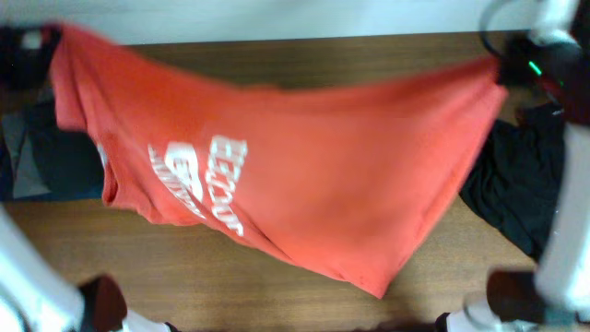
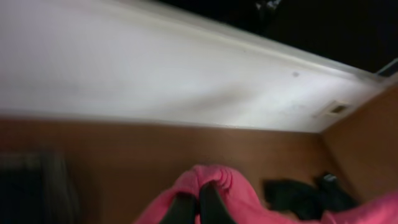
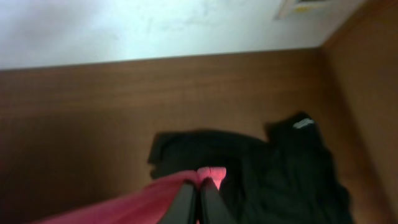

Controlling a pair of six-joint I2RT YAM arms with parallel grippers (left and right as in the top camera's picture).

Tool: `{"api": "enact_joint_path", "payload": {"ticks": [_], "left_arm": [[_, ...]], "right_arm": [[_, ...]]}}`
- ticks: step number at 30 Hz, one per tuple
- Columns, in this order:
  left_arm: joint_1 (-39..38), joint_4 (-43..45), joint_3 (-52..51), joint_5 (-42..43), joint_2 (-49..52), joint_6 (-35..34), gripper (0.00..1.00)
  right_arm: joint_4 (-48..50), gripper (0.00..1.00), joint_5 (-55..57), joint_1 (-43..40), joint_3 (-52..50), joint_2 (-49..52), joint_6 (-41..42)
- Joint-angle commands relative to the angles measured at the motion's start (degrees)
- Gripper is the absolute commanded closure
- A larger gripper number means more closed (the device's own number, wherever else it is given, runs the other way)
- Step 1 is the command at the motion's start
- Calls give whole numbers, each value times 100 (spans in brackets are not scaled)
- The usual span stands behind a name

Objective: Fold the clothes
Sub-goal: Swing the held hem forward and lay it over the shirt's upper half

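An orange-red T-shirt with white lettering is stretched in the air across the table. My left gripper holds one corner at the far left, and my right gripper holds another at the far right. In the left wrist view the black fingers are pinched shut on bunched red fabric. The right wrist view shows the fingers shut on a red fabric edge. A black shirt lies crumpled on the table under the right gripper, also visible as the black shirt.
A grey and dark cloth lies at the table's left edge, partly under the red shirt. White arm parts stand at the near left and near right. A white wall borders the wooden table at the back.
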Motion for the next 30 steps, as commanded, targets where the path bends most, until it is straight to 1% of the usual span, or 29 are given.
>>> {"api": "enact_joint_path", "payload": {"ticks": [1,4,5,8,10,13,15,17,18,19,20,21,24,26,28,30], "left_arm": [[-376,973,-7,-87,785,-452,100],[-308,2275,-7,468,1019,-1375,100],[-229,2905,-7,614,1032,-1790,100],[-11,3995,138,942,1016,-2400,100],[175,4308,389,1207,1016,-2603,100],[404,4155,776,1764,1016,-2592,100],[468,3731,911,2238,1016,-2391,100],[444,2865,918,2380,1016,-1978,100],[387,2347,905,2356,1016,-1622,100],[251,1150,859,2107,1019,-673,100],[157,380,822,1709,1019,-122,100],[20,-385,761,1117,1021,420,100],[-459,-1764,490,-505,1093,1392,100],[-726,-2208,234,-1150,1121,1460,100],[-909,-2487,-116,-1427,1121,1460,100],[-1040,-2481,-588,-1808,1060,1449,100]], "right_arm": [[389,96,-22,-24,61,474,144],[688,96,-20,-24,387,485,315],[719,96,7,-31,741,461,337],[638,96,24,-68,1641,422,345],[481,96,28,-68,2218,391,345],[284,96,28,-68,2490,293,345],[31,96,46,-68,2481,284,345],[-352,96,46,-68,2376,306,345],[-533,96,46,-66,2280,321,345],[-868,96,44,-66,2026,356,345],[-1032,96,46,-66,1840,378,345],[-1150,96,42,-66,1648,393,348],[-1309,96,-79,-59,798,400,345],[-1373,96,-153,-61,256,400,345],[-1458,96,-151,-61,-431,398,348],[-1513,96,-153,-61,-1029,398,354]]}}
